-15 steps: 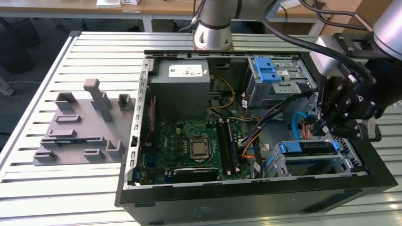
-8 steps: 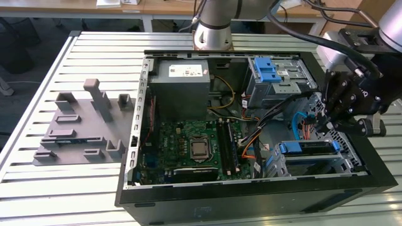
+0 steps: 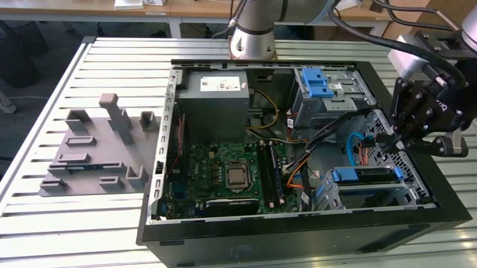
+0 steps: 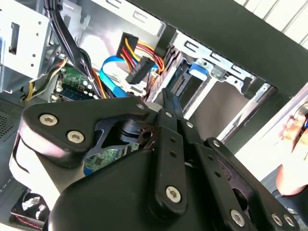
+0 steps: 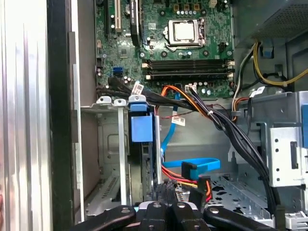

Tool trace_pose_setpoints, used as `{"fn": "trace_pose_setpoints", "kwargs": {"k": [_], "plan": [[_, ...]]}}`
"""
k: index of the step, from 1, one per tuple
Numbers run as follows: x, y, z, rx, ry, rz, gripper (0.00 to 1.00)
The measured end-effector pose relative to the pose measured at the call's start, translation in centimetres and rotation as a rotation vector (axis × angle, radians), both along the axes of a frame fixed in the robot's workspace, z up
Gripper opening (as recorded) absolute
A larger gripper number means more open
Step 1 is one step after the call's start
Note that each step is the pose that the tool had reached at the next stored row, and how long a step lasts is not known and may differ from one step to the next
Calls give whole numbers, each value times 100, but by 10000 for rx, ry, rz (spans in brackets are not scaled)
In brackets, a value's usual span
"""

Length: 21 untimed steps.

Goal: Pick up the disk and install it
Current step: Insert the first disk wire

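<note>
- The disk (image 3: 363,175) is a flat silver slab with a blue rail across its exposed end. It sits slotted in the drive cage (image 3: 414,192).
- At the exterior view's left, a grey moulded fixture (image 3: 93,148) lies on the slatted table (image 3: 111,61), well apart from the case.
- The open black case (image 3: 298,231) holds a green motherboard (image 3: 223,167) and a grey power box (image 3: 212,106), with the cage at the exterior view's right.
- The gripper (image 3: 389,146) hangs over the cage, near the disk, its fingers pinched together on nothing.
- In the first wrist view the disk (image 5: 142,127) stands edge-on between the cage walls, with a blue ribbon cable (image 5: 199,167) beside it and the gripper (image 5: 167,190) close by.
- In the second wrist view a black plug (image 4: 139,67) on red and yellow wires hangs near the gripper (image 4: 168,102).
</note>
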<state>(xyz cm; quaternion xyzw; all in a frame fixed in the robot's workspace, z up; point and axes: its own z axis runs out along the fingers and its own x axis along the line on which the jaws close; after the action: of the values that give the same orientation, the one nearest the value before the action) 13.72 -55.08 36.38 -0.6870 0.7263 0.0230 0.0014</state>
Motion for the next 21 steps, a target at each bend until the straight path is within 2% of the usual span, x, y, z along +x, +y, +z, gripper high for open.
{"fn": "trace_pose_setpoints", "kwargs": {"k": [11,18,21], "plan": [[3,57,16,-6,0,-778,11],[16,130,32,-5,0,-805,11],[32,173,33,-37,-1,-806,11]]}}
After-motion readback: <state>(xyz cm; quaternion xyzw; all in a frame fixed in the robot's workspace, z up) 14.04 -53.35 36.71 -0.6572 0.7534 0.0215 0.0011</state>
